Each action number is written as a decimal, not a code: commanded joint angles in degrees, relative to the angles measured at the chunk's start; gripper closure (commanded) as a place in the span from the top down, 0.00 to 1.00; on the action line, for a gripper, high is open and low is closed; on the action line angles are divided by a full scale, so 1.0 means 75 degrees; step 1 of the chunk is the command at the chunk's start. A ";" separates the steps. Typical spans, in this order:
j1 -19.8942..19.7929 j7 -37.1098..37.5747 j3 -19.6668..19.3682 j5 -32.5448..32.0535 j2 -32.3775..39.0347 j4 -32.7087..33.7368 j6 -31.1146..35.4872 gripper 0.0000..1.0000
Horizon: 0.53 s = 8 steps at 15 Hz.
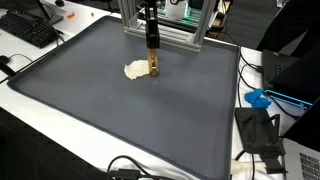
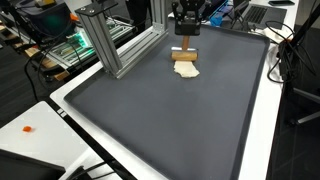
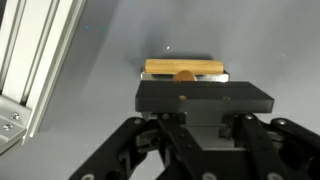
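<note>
My gripper [image 1: 151, 48] hangs straight down over the far part of a dark grey mat [image 1: 120, 120], also seen in the other exterior view [image 2: 187, 42]. It looks shut on a light wooden hand roller, whose cylinder lies crosswise under the fingers. The roller's lower end is at the mat, next to a small white flat piece [image 1: 135, 70]. In the other exterior view the roller [image 2: 185, 55] lies just behind the white piece [image 2: 187, 71]. In the wrist view the wooden roller [image 3: 185, 68] shows beyond the gripper's black body, which hides the fingertips.
An aluminium frame [image 1: 170, 25] stands at the mat's far edge, close behind the gripper; it also shows in the other exterior view [image 2: 112, 45]. A keyboard [image 1: 28, 28], cables and a blue object [image 1: 258, 99] lie on the white table around the mat.
</note>
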 commanded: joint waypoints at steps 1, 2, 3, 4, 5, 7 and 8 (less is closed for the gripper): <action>0.0018 -0.0830 0.0054 0.0252 0.0108 -0.0045 -0.0100 0.22; 0.0009 -0.1075 0.0051 0.0222 0.0074 0.0001 -0.0166 0.22; 0.0002 -0.1341 0.0036 0.0142 0.0037 0.0042 -0.0232 0.22; -0.0007 -0.1681 0.0023 0.0052 -0.0006 0.0087 -0.0311 0.22; -0.0003 -0.1969 -0.0002 -0.0123 -0.0029 0.0118 -0.0373 0.22; 0.0003 -0.2555 -0.0028 -0.0338 -0.0081 0.0146 -0.0363 0.22; 0.0001 -0.2930 -0.0030 -0.0413 -0.0090 0.0161 -0.0362 0.22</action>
